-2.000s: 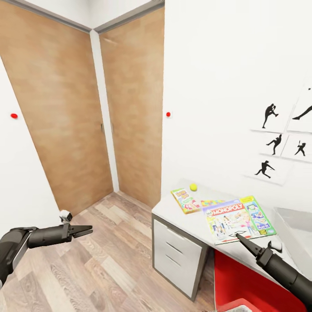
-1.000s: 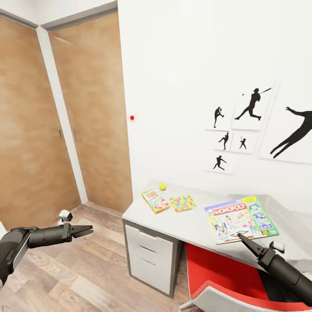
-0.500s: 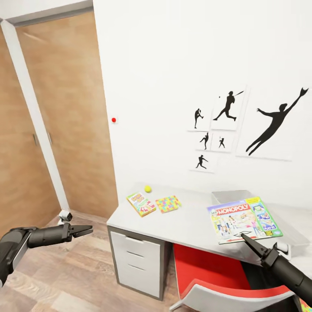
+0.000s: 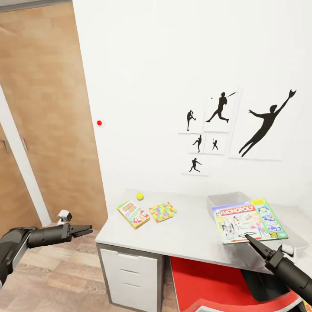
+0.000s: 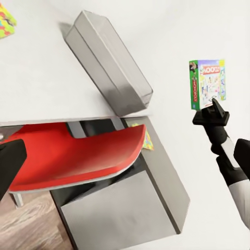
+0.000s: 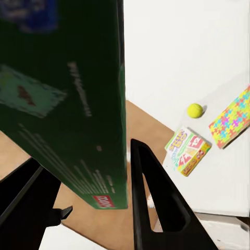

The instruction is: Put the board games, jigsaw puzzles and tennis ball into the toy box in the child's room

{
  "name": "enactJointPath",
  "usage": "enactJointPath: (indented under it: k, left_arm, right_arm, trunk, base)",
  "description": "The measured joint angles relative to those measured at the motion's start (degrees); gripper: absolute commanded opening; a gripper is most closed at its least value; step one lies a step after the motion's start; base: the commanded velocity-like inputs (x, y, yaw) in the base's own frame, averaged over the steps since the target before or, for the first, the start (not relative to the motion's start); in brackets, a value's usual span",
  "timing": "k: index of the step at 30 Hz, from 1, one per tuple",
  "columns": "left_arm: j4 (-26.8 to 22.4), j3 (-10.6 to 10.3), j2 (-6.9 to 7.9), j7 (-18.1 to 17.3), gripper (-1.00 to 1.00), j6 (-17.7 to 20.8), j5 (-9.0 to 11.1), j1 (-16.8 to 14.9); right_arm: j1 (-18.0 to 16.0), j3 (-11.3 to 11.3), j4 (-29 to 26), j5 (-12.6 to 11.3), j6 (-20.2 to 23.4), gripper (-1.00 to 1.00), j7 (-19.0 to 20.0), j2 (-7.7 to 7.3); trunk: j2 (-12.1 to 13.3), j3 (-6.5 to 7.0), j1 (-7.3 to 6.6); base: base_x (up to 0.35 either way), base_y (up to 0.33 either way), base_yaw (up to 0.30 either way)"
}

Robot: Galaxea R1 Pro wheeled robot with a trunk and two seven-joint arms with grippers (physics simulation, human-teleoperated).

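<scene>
My right gripper [image 4: 248,236] is shut on the near edge of a Monopoly board game [image 4: 249,220], held above the table [image 4: 190,236] and overlapping the grey toy box [image 4: 225,199] behind it. The left wrist view shows the same board game [image 5: 207,83] upright in the right gripper [image 5: 211,108], beside the toy box [image 5: 109,62]. A yellow-green board game [image 4: 133,213], a jigsaw puzzle [image 4: 162,211] and the tennis ball [image 4: 140,196] lie on the table's left end. My left gripper [image 4: 84,230] hangs open over the floor, left of the table.
A red chair [image 4: 216,281] is tucked under the table, beside pale drawers [image 4: 130,273]. A wooden door [image 4: 47,117] stands at the left and baseball player pictures [image 4: 221,130] hang on the white wall. A colourful patterned corner [image 5: 147,138] shows behind the chair.
The whole view has swung right, so the door slid left and the table and pictures came to the middle. Both arms keep their pose, and the right gripper still holds the Monopoly box.
</scene>
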Motion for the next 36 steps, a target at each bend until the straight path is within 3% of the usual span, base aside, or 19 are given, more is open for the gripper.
enactJointPath:
  k: [15,36]
  left_arm:
    - [0.0,0.0,0.0,0.0,1.0,0.0,0.0,0.0]
    - [0.0,0.0,-0.01,0.0,1.0,-0.1,0.0,0.0]
  right_arm:
    - [0.0,-0.2,0.8,-0.1,-0.1,-1.0,-0.1,0.09]
    - [0.0,-0.3,0.8,-0.1,0.0,-1.0,-0.1,0.03]
  trunk:
    - [0.0,0.02,0.02]
    - [0.0,-0.03,0.01]
  base:
    - [0.082,-0.034,-0.019]
    - [0.14,0.073,-0.261]
